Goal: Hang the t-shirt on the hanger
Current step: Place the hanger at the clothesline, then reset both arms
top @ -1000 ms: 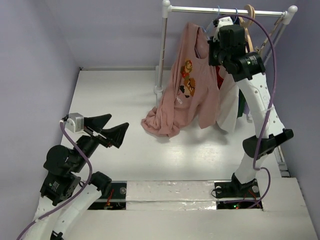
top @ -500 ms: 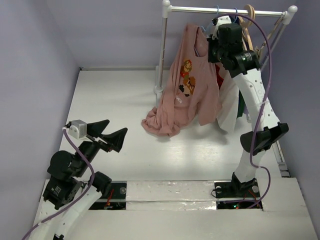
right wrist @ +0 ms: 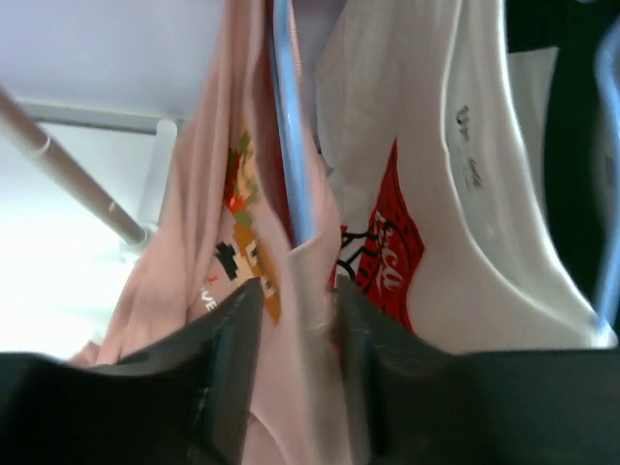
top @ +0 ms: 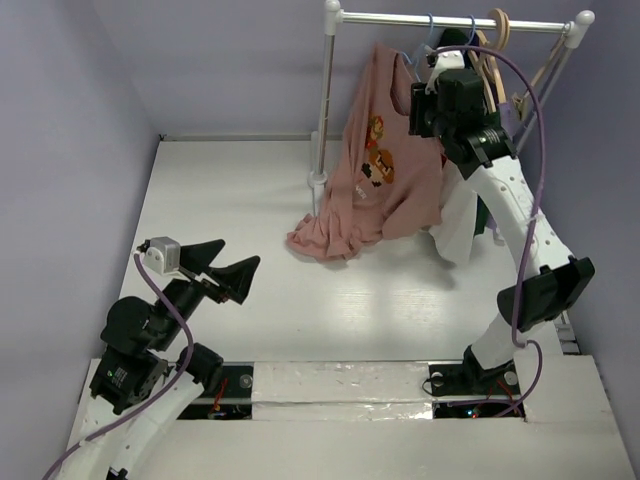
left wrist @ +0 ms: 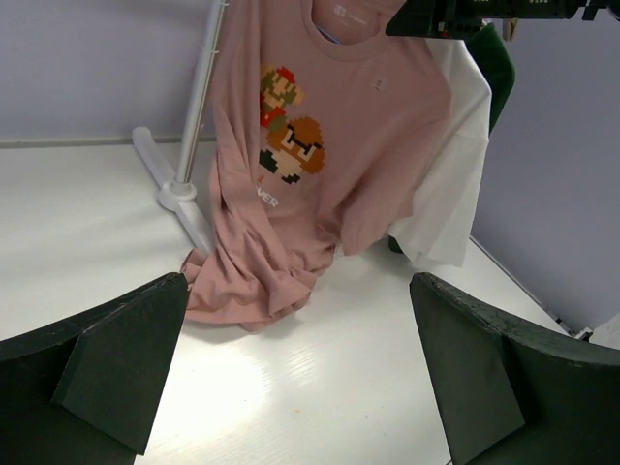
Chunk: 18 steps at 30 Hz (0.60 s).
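Slippage risk: right claw point(right wrist: 295, 302) straddles the thin light-blue wire hanger point(right wrist: 288, 145) and dusty-pink t-shirt point(top: 372, 195), grip I can't judge; left claw point(left wrist: 297, 291) gapes empty; lopsided shirt might slide off.

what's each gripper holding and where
Left gripper: nothing, open. Right gripper straddles the hanger wire and t-shirt cloth; a grip cannot be told.

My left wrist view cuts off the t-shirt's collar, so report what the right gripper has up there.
Observer: Right wrist view: the right gripper has a finger either side of the light-blue hanger wire, with the pink t-shirt cloth against it.
Operator: Describe what hangs next to it.
Observer: A white t-shirt bearing a red print.
Operator: Place my left gripper.
Observer: Top view: the left gripper is open, above the table at its near-left, well clear of the rack.
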### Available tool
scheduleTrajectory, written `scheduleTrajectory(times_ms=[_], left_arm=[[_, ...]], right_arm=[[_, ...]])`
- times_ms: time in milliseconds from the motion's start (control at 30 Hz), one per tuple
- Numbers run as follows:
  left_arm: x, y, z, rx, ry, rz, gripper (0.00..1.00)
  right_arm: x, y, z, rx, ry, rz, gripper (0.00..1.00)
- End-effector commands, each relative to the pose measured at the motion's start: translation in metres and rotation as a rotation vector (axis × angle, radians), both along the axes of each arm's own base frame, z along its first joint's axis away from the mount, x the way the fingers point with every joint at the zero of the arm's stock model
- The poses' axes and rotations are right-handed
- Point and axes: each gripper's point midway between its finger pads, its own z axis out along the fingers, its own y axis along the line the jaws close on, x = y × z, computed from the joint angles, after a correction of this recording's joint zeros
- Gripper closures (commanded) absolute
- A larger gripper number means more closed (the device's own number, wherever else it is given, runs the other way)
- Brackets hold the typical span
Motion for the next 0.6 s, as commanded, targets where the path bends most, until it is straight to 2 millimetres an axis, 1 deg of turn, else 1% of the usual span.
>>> scheduleTrajectory(times_ms=[0, 33, 67, 100, 133, 167, 200, 233, 267, 300, 333, 367, 400, 433, 467, 500, 533, 567], left_arm=[[0.0, -0.005, 0.016, -0.039, -0.034, -0.025, 0.01], [0.0, -0.005, 0.016, -0.042, -0.031, -0.024, 0.01], [-0.001, -0.005, 0.018, -0.048, -0.033, -0.024, 0.01], [-0.001, -0.005, 0.019, -0.052, -0.031, -0.024, 0.01], [-0.001, -0.005, 0.02, -0.06, -0.028, -0.025, 0.01], [-0.001, -0.005, 0.021, -0.061, -0.027, -0.024, 0.01], [0.0, -0.006, 0.023, -0.061, -0.02, -0.024, 0.01], [0.002, -0.006, 0.024, -0.065, -0.014, -0.019, 0.01], [0.002, -0.005, 0.028, -0.067, -0.016, -0.018, 0.01], [0.005, -0.007, 0.028, -0.06, -0.004, -0.016, 0.01], [0.007, -0.007, 0.03, -0.061, -0.002, -0.01, 0.01], [0.007, -0.007, 0.036, -0.069, -0.008, -0.008, 0.01], [0.01, -0.008, 0.037, -0.071, 0.002, -0.007, 0.01], [0.011, -0.008, 0.04, -0.075, 0.003, -0.001, 0.01], [0.011, -0.007, 0.043, -0.078, 0.001, 0.001, 0.01], [0.011, -0.006, 0.05, -0.084, -0.008, 0.006, 0.01], [0.012, -0.003, 0.053, -0.091, -0.008, 0.022, 0.01], [0.009, -0.001, 0.062, -0.101, -0.027, 0.026, 0.01]], right_arm=[[-0.01, -0.011, 0.042, 0.04, -0.124, -0.025, 0.48], [-0.016, -0.013, 0.05, 0.05, -0.142, -0.024, 0.42], [-0.021, -0.014, 0.054, 0.061, -0.15, -0.027, 0.31], [-0.024, -0.015, 0.057, 0.071, -0.159, -0.031, 0.23], [-0.036, -0.019, 0.072, 0.089, -0.194, -0.031, 0.1], [-0.042, -0.02, 0.078, 0.106, -0.209, -0.027, 0.05], [-0.048, -0.02, 0.082, 0.12, -0.217, -0.018, 0.01], [-0.057, -0.02, 0.089, 0.135, -0.233, -0.009, 0.0], [-0.077, -0.02, 0.107, 0.18, -0.271, 0.02, 0.0], [-0.088, -0.02, 0.115, 0.206, -0.291, 0.037, 0.0], [-0.096, -0.019, 0.107, 0.239, -0.275, 0.045, 0.0], [-0.128, -0.024, 0.127, 0.283, -0.334, 0.073, 0.0], [-0.142, -0.025, 0.132, 0.318, -0.361, 0.092, 0.0], [-0.156, -0.025, 0.133, 0.341, -0.377, 0.117, 0.0], [-0.166, -0.016, 0.11, 0.371, -0.329, 0.166, 0.0], [-0.201, -0.022, 0.122, 0.411, -0.382, 0.202, 0.0], [-0.217, -0.023, 0.116, 0.432, -0.381, 0.218, 0.0], [-0.228, -0.01, 0.084, 0.468, -0.305, 0.286, 0.0]])
